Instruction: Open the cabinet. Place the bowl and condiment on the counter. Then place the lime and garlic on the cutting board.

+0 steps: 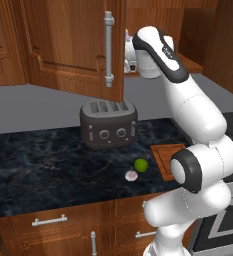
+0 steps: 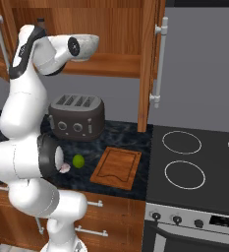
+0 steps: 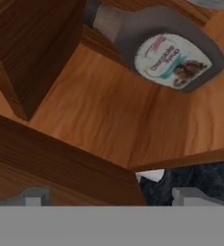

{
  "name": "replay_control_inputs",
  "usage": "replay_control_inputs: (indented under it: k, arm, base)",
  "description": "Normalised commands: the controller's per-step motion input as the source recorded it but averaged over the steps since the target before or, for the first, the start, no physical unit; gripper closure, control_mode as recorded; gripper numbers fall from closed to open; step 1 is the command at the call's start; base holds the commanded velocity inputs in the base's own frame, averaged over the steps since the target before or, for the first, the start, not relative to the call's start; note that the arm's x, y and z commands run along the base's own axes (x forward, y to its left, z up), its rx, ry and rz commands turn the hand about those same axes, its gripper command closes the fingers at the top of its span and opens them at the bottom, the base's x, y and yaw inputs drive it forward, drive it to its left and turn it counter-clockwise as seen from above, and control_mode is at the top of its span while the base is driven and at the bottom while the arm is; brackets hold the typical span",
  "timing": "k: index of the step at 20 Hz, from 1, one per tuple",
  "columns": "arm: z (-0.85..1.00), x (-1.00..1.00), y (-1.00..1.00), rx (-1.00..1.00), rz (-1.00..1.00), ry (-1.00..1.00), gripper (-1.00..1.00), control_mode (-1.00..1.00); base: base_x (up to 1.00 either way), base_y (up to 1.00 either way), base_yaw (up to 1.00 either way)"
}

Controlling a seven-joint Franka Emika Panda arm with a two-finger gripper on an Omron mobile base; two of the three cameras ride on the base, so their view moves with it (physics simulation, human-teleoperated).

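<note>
Condiment first: one small dark brown bottle with a narrow neck and light label sits on the shelf inside the open reddish-brown wooden wall cabinet. It's ahead of the gripper, off-centre toward the upper right of the hand view and not yet between the fingers. In that rolled view its long axis runs diagonally, neck to the upper left and bulb to the right. We can't tell from this whether it stands upright.

Gripper is released, jaws wide, nothing in them and nothing touching. There's only one arm, so no choice of reach. We judge the next move is to push the left cabinet door further open.

One whitish-grey marbled stone bowl is on the same shelf, just beside the hand.

Well below the gripper, on the dark blue-black marbled stone counter:
- one bright green lime
- one pale pinkish garlic bulb, just beside the lime
- one reddish-brown wooden cutting board, bare and near both

There's also one dark four-slot toaster and several silver bar handles in the right base view.
</note>
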Motion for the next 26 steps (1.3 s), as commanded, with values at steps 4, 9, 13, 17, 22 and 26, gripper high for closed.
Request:
replay_control_inputs:
  k: [4, 9, 13, 17, 22, 26]
  arm:
    - [0.0, -0.15, 0.44, 0.0, 0.11, 0.0, -1.0, -1.0]
    - [0.0, -0.4, 0.48, 0.0, 0.12, -0.04, -1.0, -1.0]
    - [0.0, -0.53, 0.44, 0.0, 0.15, -0.07, -1.0, -1.0]
    - [0.0, -0.53, 0.38, 0.03, 0.19, -0.06, -1.0, -1.0]
    - [0.0, -0.41, 0.49, 0.01, 0.14, -0.04, -1.0, -1.0]
    - [0.0, -0.31, 0.53, 0.01, 0.13, 0.0, -1.0, -1.0]
  base:
    - [0.0, 0.0, 0.0]
    - [0.0, 0.0, 0.0]
    - [0.0, 0.0, 0.0]
    - [0.0, 0.0, 0.0]
    - [0.0, 0.0, 0.0]
    - [0.0, 0.0, 0.0]
